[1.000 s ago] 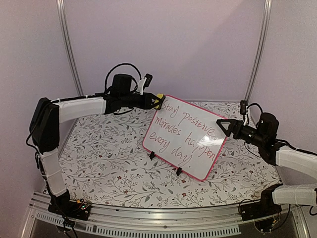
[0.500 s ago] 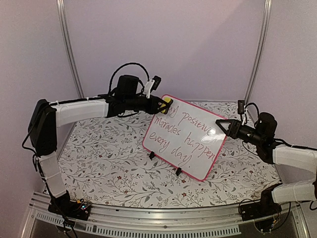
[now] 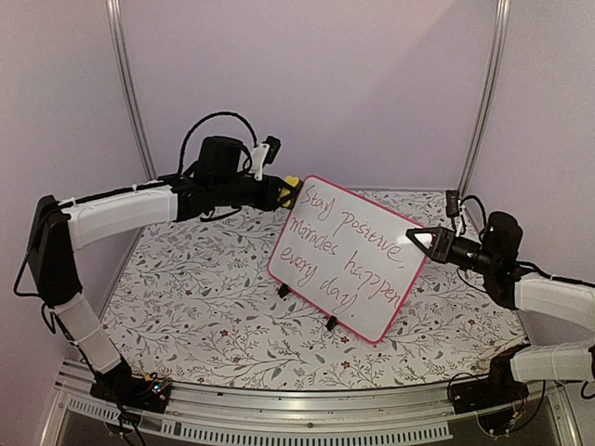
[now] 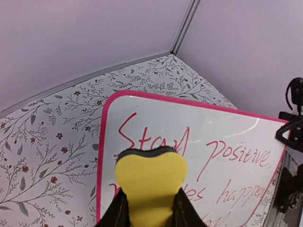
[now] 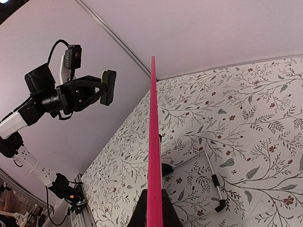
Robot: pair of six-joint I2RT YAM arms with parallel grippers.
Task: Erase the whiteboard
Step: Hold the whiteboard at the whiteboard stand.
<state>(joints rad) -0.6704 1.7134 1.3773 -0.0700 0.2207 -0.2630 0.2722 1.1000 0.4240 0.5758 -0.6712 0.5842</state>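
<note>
Whiteboard [image 3: 349, 260] stands right of centre on the table [image 3: 204, 288], red writing unwiped. Right gripper [image 3: 420, 240] is clenched on its right edge. Left gripper [image 3: 284, 193] grasps a yellow eraser [image 4: 150, 182] at the far-left corner. Risk: wiping pressure could swivel or topple the board — thin edge pinch may slip.

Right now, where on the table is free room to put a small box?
The table lies bare left of the whiteboard, under the left arm, and in the strip between it and the front rail. It is crowded at the board's right edge, where the right hand grips it.
</note>
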